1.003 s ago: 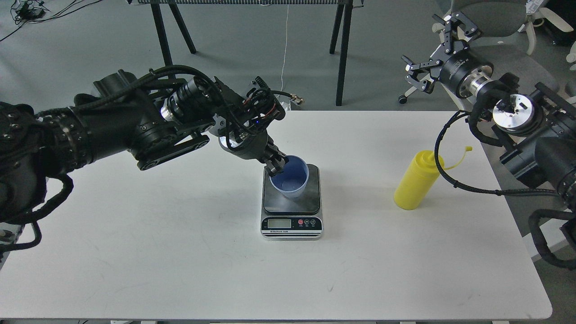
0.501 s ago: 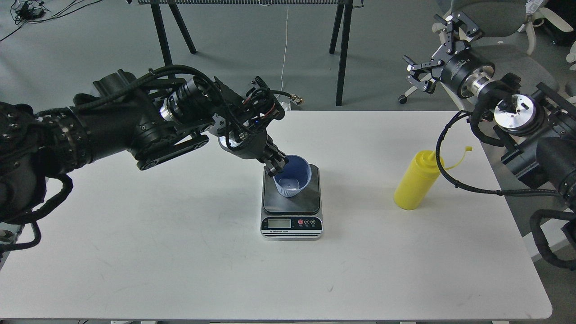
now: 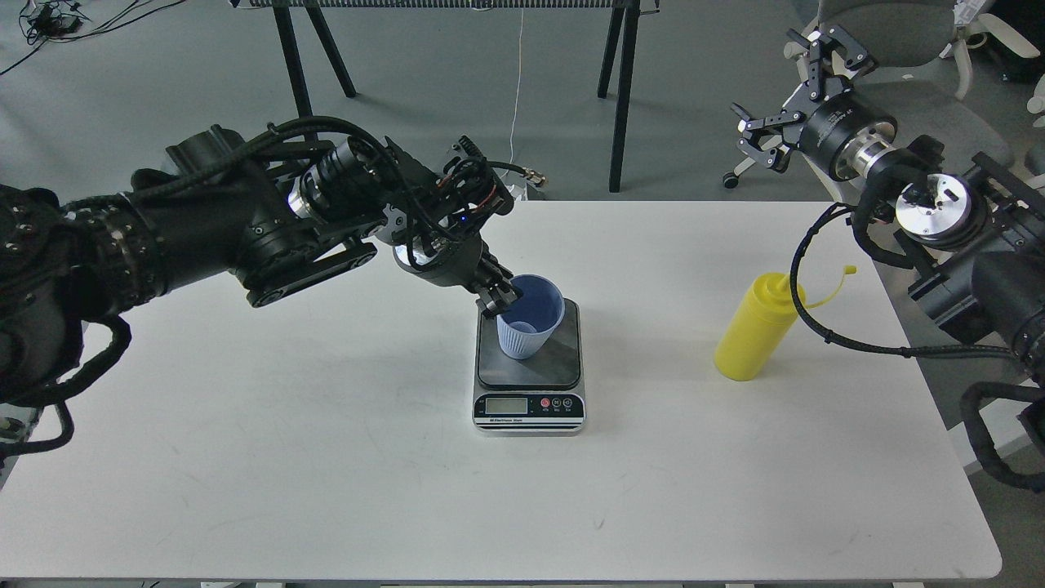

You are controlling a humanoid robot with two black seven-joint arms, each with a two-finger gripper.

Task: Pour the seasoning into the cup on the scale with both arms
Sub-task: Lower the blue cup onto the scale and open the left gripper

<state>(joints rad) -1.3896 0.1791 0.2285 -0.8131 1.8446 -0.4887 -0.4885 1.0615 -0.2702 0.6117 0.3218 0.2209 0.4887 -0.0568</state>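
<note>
Head view. The left gripper [image 3: 500,298] pinches the far-left rim of the cup [image 3: 529,318], meeting it from about 10 o'clock. The cup stands on the dark platform of the scale [image 3: 529,376], tipped slightly toward the camera, at the centre of the white table [image 3: 326,457]. The seasoning [image 3: 755,328] stands at 3 o'clock from the scale, well apart from it. The right gripper [image 3: 788,90] hangs spread and empty, at 12 o'clock from the bottle.
</note>
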